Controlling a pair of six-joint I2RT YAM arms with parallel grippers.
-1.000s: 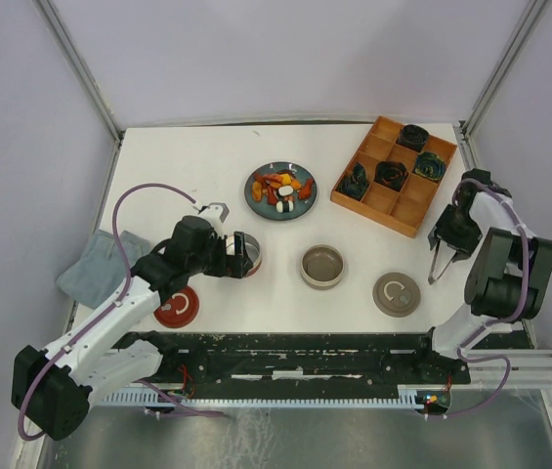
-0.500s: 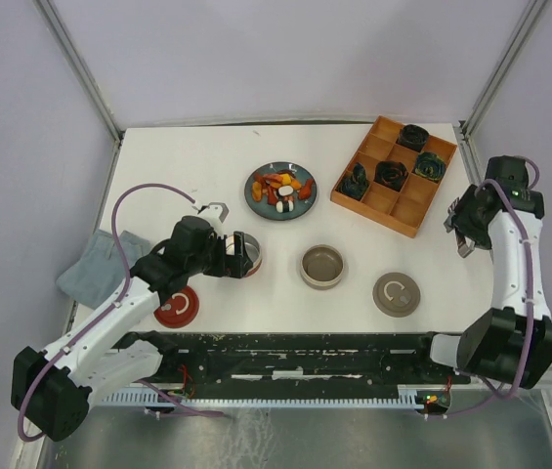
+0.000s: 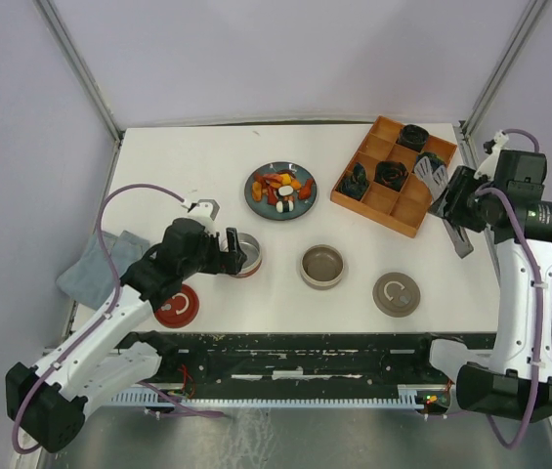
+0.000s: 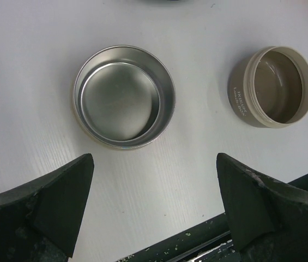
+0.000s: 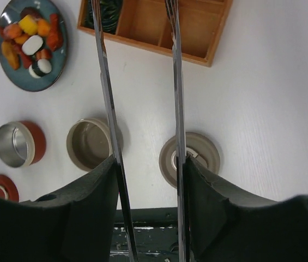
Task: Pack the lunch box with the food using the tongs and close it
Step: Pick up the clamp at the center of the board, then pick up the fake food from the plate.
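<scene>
Holding: tongs [image 5: 107, 109] are clamped between the right fingers [image 5: 102, 185], beside the wooden tray [image 3: 407, 200].
Left fingers [image 4: 235, 185]: spread open over a metal tin [image 4: 124, 95].
Food [image 3: 281, 189]: piled on the blue plate [image 3: 257, 202].

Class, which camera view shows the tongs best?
Right wrist view: both silver arms of the tongs run large and clear from the right gripper. The top view shows them small, by the orange tray; the left wrist view misses them.

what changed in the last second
The right gripper, gripping the tongs, swung up and away from the near table edge to beside the wooden tray. The open left gripper barely moved over the steel tin. Food, beige bowl and cloth stayed put.
</scene>
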